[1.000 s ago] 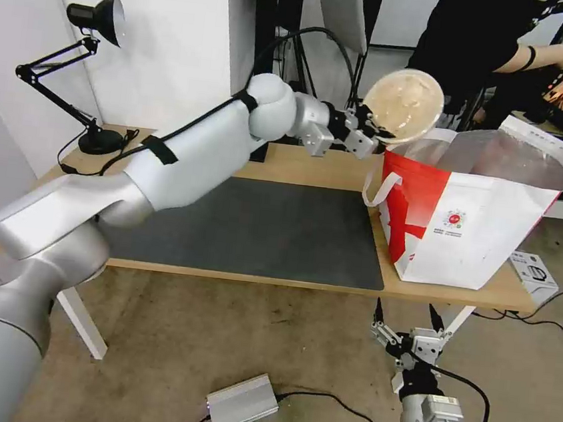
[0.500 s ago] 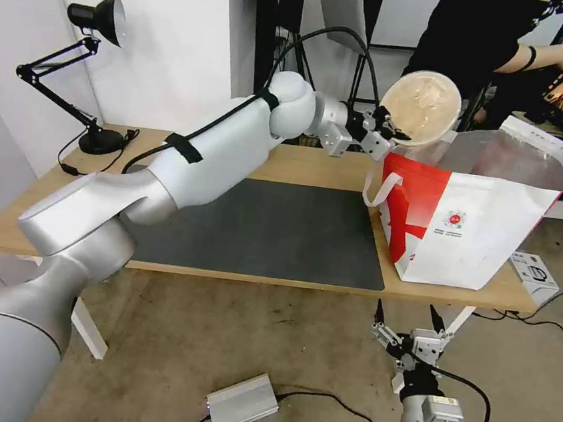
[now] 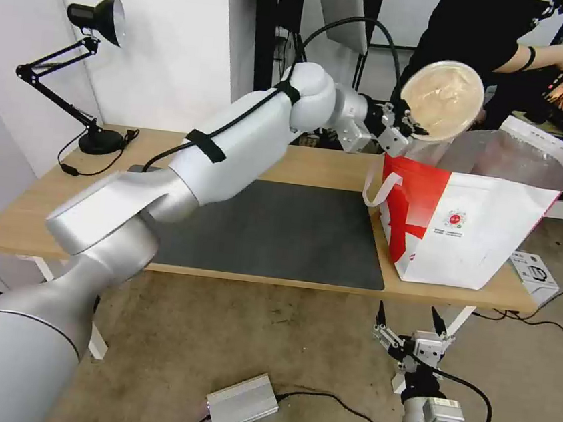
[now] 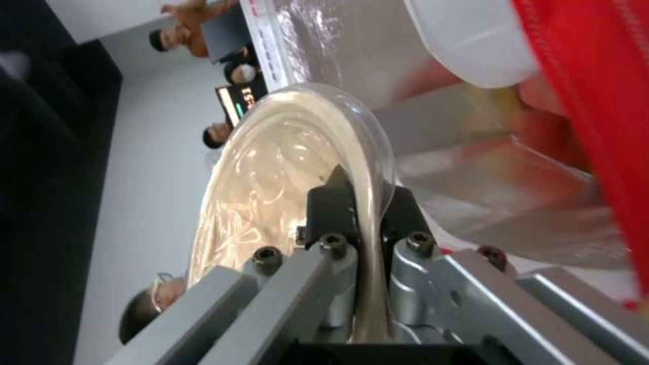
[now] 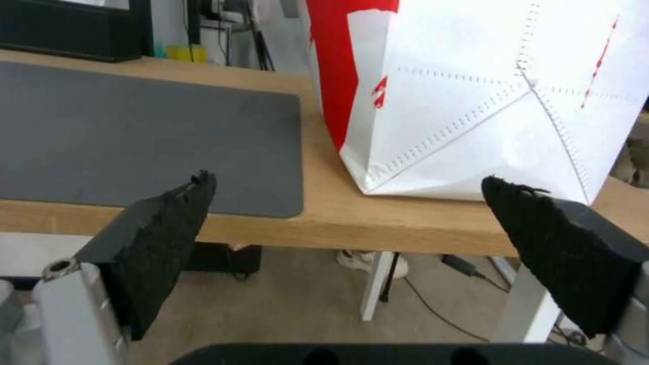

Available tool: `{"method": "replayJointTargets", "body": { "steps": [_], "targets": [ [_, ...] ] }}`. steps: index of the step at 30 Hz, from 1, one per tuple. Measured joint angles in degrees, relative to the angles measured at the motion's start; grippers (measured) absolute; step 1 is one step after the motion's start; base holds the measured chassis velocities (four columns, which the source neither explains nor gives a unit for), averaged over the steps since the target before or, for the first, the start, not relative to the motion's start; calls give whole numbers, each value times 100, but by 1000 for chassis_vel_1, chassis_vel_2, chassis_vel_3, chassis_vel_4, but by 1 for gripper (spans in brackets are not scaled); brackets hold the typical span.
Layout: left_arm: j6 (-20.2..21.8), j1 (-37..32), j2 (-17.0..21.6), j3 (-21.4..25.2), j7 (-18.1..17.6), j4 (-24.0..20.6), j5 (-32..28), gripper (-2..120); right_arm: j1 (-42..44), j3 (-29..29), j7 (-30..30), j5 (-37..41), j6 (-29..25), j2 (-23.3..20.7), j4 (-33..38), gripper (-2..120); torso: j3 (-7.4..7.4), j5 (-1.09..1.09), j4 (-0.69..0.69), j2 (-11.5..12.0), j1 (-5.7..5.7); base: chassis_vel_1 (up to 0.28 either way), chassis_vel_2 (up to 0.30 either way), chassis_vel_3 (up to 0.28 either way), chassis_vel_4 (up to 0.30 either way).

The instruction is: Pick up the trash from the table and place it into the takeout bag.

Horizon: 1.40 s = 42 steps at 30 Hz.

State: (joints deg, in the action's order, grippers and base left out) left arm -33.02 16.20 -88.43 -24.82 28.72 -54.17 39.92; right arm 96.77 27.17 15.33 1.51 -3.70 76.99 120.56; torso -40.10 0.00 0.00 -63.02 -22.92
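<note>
Head view, largest to smallest. The long light-wood counter [image 3: 299, 166] with its dark grey mat [image 3: 259, 229] spans the middle of the frame. At centre right stands the large white takeout bag with a red side panel and silver foil lining [image 3: 473, 238], upright, its mouth open upward. The left arm reaches from lower left to upper centre. Its left pincer [image 3: 407, 131] is clamped on the near rim of the round beige pulp bowl [image 3: 442, 100]; the left wrist view confirms one finger on each side of the rim [image 4: 368, 203]. The bowl is tipped on edge, its open face turned toward the camera, held clear above the bag's upper left corner. The deciding relation: the bag's opening lies below and to the right of the bowl, so, as a judgement, the bowl must go farther right before release. The right pincer [image 3: 409, 332], spread open and empty, waits at lower right of the frame, below the counter's front edge.
</note>
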Motion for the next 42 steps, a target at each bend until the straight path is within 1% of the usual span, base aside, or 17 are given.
{"method": "replayJointTargets", "body": {
  "steps": [3, 10, 15, 29, 34, 42],
  "targets": [
    [-49, 2, -131, 44, -130, 120, 185, 1, 3, 1, 1, 1, -27, 4, -27, 100, 0, 0, -1, 0, 0, 0, 0, 0, 0],
    [-82, 2, -289, 113, -195, 324, 293, 1, 12, 4, 1, -4, -51, 13, -46, 100, 0, 0, 0, 0, 0, 0, 0, 0, 0],
    [-81, -13, -300, 59, -245, 353, 298, 1, 4, -3, 0, -18, -52, 15, -63, 100, 0, 0, 0, 0, 0, 0, 0, 0, 0],
    [-80, -125, -292, -65, -428, 645, 245, 1, 15, -32, -6, -41, -53, -9, -64, 100, 0, -1, 0, 0, 0, 0, 0, 0, 0],
    [-121, -138, -289, -140, -455, 780, 122, 1, 14, -37, -8, -42, -55, -15, -56, 100, 0, -1, 0, 0, 0, 0, 0, 0, 0],
    [-193, -162, -287, -181, -590, 919, 98, 1, 2, -54, -11, -51, -57, -3, -55, 100, 0, -1, 0, -1, 0, 0, 0, 0, 0]
  ]
}}
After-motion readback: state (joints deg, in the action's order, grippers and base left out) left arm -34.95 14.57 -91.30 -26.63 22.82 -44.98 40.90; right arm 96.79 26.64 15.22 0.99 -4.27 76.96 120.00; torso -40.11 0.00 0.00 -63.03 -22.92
